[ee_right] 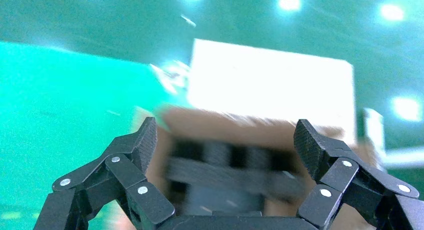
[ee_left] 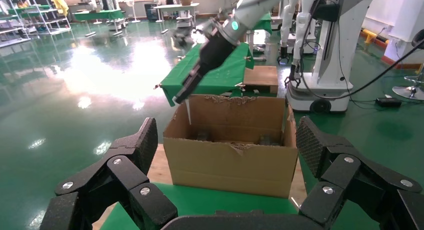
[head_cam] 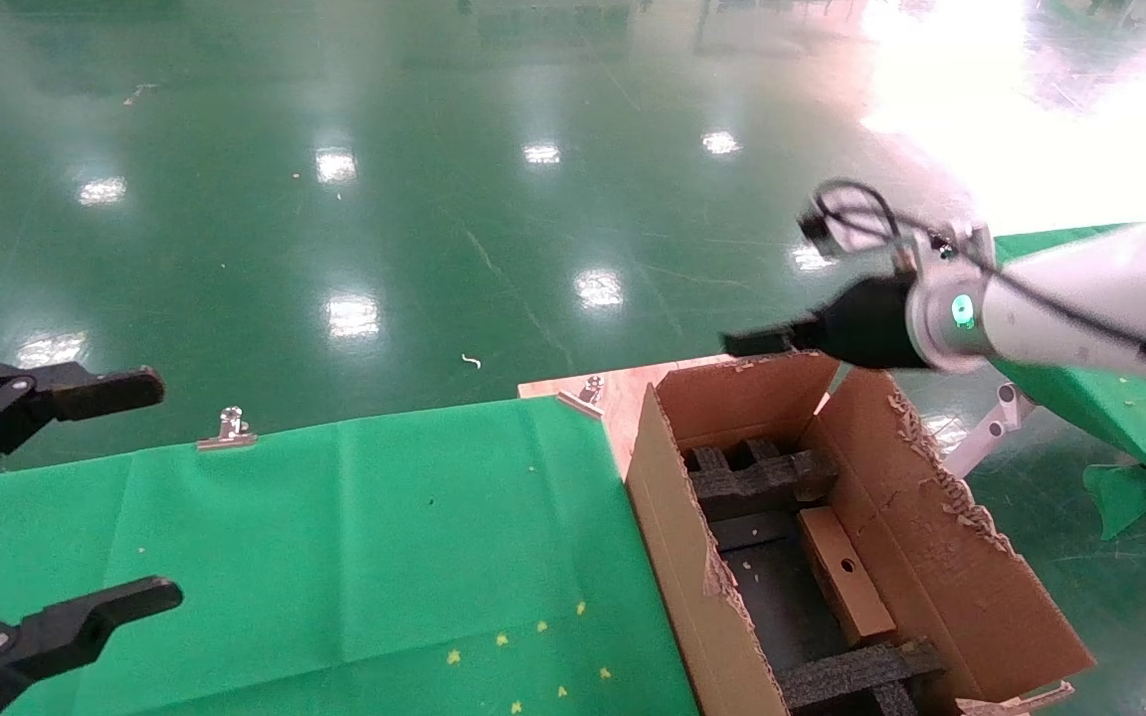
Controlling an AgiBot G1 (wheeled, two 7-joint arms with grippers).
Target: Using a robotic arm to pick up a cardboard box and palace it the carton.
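The carton stands open at the table's right end, with black foam inserts inside. The cardboard box, with its round hole, lies inside the carton against the right wall. My right arm reaches in from the right; its gripper hangs open and empty above the carton's far rim. In the right wrist view the gripper is open over the carton's foam. My left gripper is open and empty at the far left. The left wrist view, past the open left gripper, shows the carton and the right gripper above it.
A green cloth covers the table, held by metal clips on a wooden board. A second green-covered table stands to the right. Shiny green floor lies beyond. Another robot's base stands behind the carton.
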